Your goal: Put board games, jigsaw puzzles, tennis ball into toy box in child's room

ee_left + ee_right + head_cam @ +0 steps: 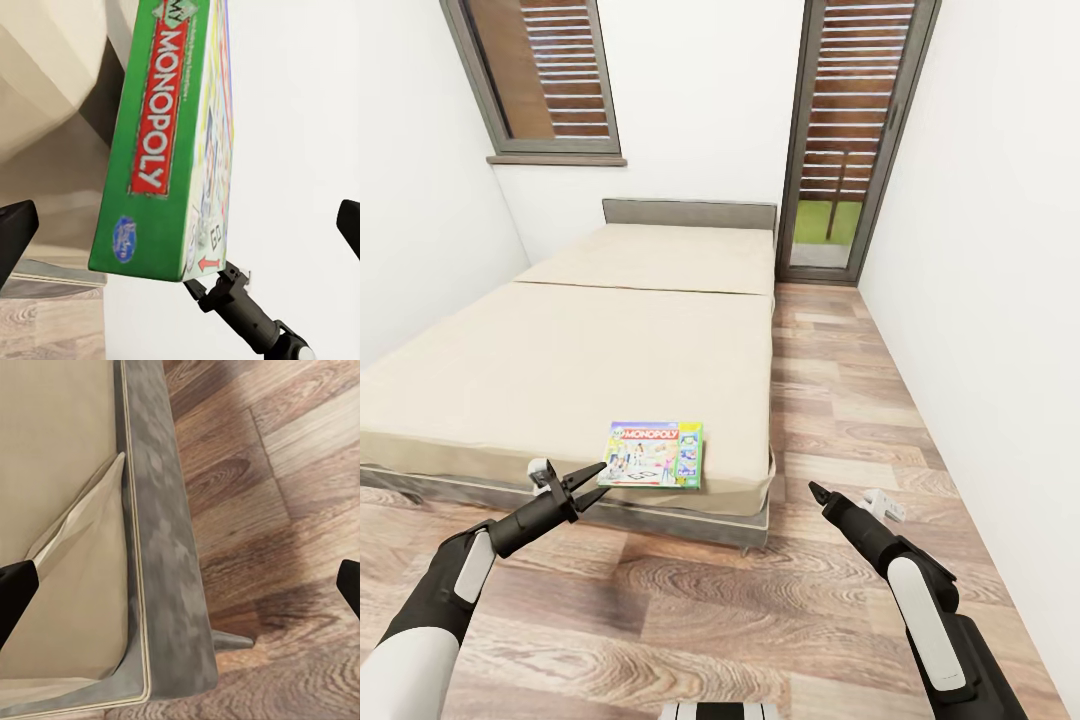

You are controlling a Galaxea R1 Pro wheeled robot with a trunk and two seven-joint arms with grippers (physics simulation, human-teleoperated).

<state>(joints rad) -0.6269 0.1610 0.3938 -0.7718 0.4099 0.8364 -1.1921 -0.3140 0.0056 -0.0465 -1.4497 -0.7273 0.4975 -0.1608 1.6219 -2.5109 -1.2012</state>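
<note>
Floor: wood planks point(660, 620) right under the robot, running up the bed's right side to the glass door point(840, 150) at the far end.
Left gripper point(588, 478): hovering at the bed's near edge, just shy of the game box, fingers spread apart with nothing between them.
Right gripper point(816, 489): out over the floor past the bed's near right corner, well apart from the box. From the head view it looks like one dark point, but its wrist cam has a finger at each edge with a wide gap, so it's released too.
Monopoly box point(654, 454): lying flat on the mattress at the near edge, close to the right corner. Long side runs along that edge, logo strip on the far side, lettering reads upright from where the robot stands. Nothing else sits on top of it or beside it.
Bed point(590, 340): beige mattress in two sections, grey frame, headboard point(690, 212) against the far wall.
Surroundings: white walls both sides, a window point(540, 70) up on the left.
</note>
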